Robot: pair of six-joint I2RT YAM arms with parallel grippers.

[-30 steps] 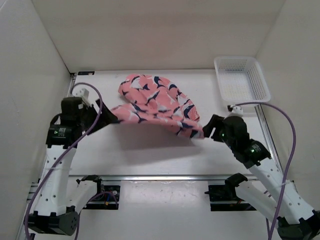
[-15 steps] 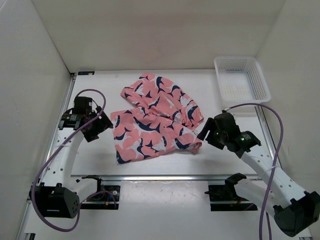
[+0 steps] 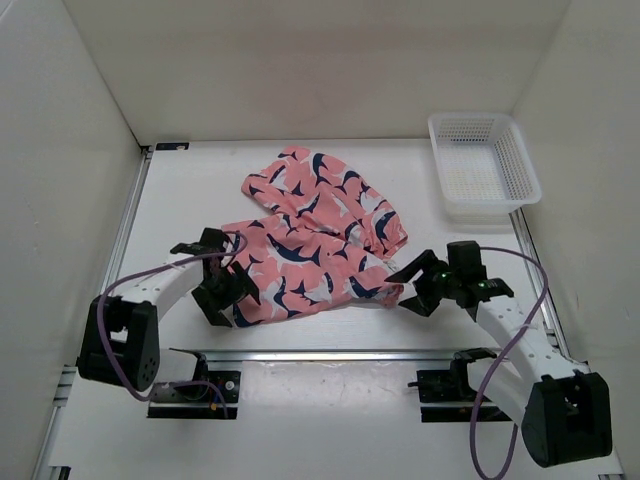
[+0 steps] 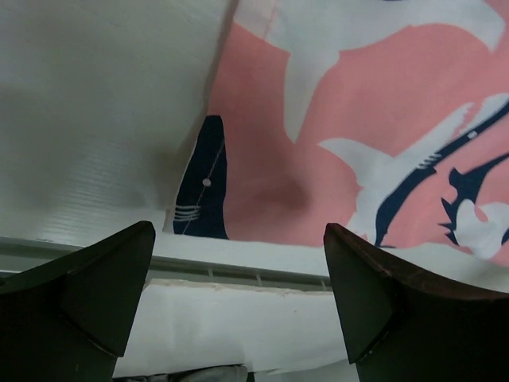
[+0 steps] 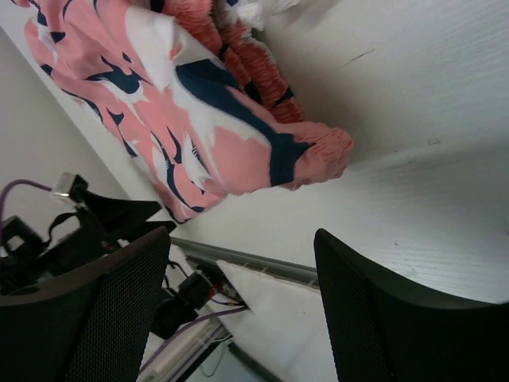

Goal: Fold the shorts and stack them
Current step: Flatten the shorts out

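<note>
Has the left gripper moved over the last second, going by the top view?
Yes. The left gripper has come toward the near rail and a little to the right. It now sits open over the near-left corner of the shorts.

Matt cloth shorts [image 3: 300,255]; plastic basket [image 3: 485,208]

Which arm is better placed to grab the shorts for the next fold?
Probably left: the left arm has open jaws over the shorts' near corner; the right arm has them beside the fabric.

Two dark fingers [image 4: 99,290] spread wide above the corner of the shorts [image 4: 334,143] lying flat on the white table [image 4: 95,111].
</note>
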